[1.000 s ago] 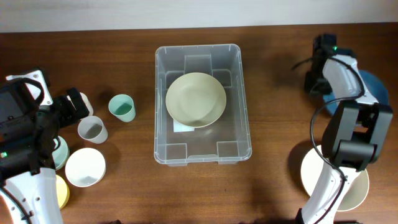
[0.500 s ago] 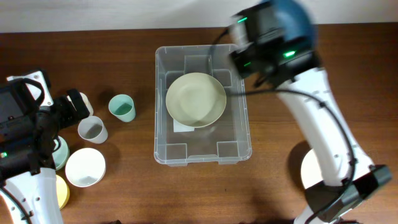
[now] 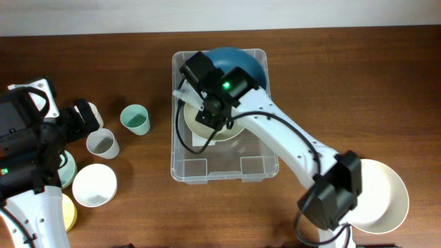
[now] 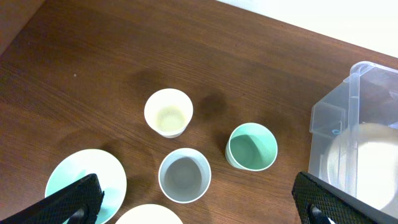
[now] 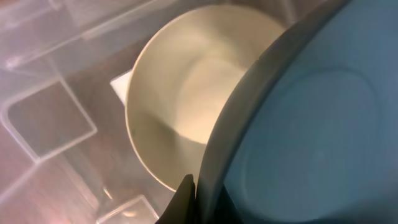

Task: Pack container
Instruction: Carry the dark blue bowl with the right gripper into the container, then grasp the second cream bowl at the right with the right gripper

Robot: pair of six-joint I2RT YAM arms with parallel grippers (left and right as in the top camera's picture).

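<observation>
The clear container [image 3: 272, 138] stands mid-table with a cream bowl [image 3: 213, 127] inside it. My right gripper [image 3: 231, 76] is shut on the rim of a dark blue bowl [image 3: 241, 60] and holds it over the container's far end. In the right wrist view the blue bowl [image 5: 311, 124] fills the right side, pinched at my gripper [image 5: 198, 199], with the cream bowl [image 5: 186, 99] and the container floor [image 5: 50, 112] below. My left gripper [image 3: 86, 117] is open and empty at the left, and in the left wrist view [image 4: 205, 211] it hangs over the cups.
Left of the container stand a teal cup [image 3: 136, 118], a grey cup [image 3: 102, 143], a cream cup [image 4: 168, 112], a white bowl [image 3: 94, 184], a pale teal plate [image 4: 87, 180] and a yellow dish [image 3: 69, 210]. A white bowl [image 3: 379, 196] sits at the front right.
My right arm has swung from the far right across to the container, carrying the blue bowl over its far end. The left arm has not moved.
</observation>
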